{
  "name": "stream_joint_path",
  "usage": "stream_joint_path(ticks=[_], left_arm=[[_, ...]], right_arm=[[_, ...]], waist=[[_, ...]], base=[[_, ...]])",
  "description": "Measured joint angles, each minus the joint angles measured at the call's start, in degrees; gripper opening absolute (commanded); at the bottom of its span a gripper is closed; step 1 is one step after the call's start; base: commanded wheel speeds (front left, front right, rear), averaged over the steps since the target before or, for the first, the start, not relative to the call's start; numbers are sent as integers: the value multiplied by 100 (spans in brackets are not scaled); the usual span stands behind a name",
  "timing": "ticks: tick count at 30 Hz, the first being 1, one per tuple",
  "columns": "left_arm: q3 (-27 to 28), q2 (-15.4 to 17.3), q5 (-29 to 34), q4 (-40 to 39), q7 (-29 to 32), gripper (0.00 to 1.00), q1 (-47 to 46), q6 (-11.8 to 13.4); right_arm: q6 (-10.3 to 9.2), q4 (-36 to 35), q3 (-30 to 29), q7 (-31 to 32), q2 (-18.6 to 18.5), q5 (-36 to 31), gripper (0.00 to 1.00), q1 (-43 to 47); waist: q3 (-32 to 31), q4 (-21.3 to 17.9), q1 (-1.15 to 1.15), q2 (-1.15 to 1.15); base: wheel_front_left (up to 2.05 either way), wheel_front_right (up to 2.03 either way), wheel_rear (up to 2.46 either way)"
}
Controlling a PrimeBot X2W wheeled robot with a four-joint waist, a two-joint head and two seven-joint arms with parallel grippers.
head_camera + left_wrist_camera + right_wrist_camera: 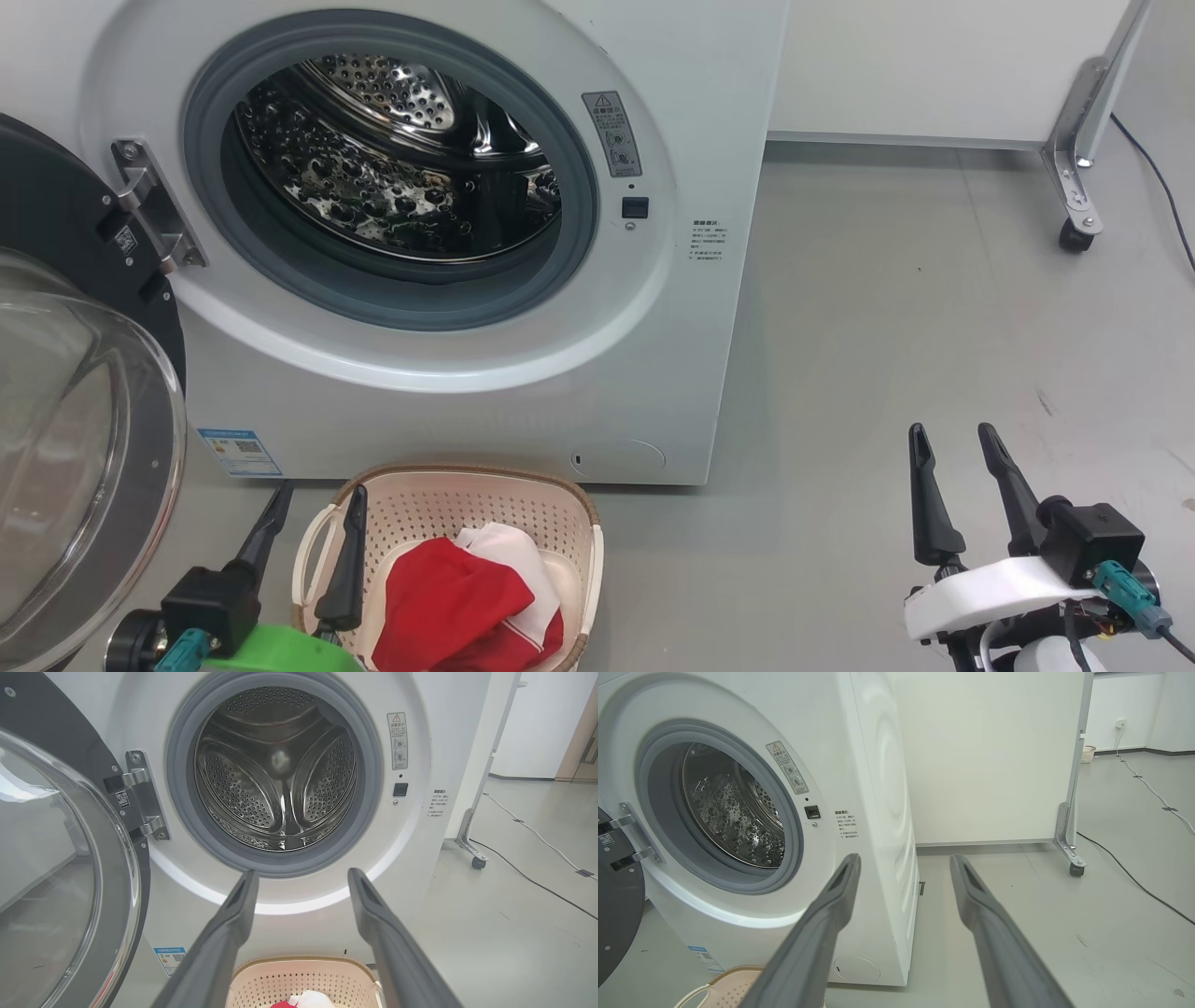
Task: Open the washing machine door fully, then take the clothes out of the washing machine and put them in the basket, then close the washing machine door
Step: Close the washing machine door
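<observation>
Two pincers stood with their fingers spread apart and nothing between them. The left pincer (319, 493) hung at the left edge of the basket (467, 471), with one dark finger crossing the rim in the head view. Whether it touched the plastic could not be told. The right pincer (952, 431) was well apart from everything, over the grey floor (934, 308) to the right of the washing machine (653, 373). The clothes (448, 597), red with white panels, lay heaped in the basket, which sat on the floor just in front of the machine's lower front. The washing machine door (84, 448) was swung wide on its hinge (154, 210) at the left of the head view, its clear centre bulging outward. The steel drum (392, 159) showed its perforated metal through the grey gasket.
</observation>
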Motion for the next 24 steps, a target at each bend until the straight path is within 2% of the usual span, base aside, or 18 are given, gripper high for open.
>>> stream_joint_path(ticks=[13, 24], left_arm=[[-26, -9, 119, -8, 0, 100, 7, -1], [-19, -16, 121, 0, 0, 100, 12, -16]], right_arm=[[0, 2, 10, 0, 7, 0, 100, 0], [1, 10, 22, 0, 10, 0, 100, 0]], waist=[[1, -10, 0, 0], [-17, -30, 0, 0]], base=[[-10, 10, 0], [-55, 55, 0]])
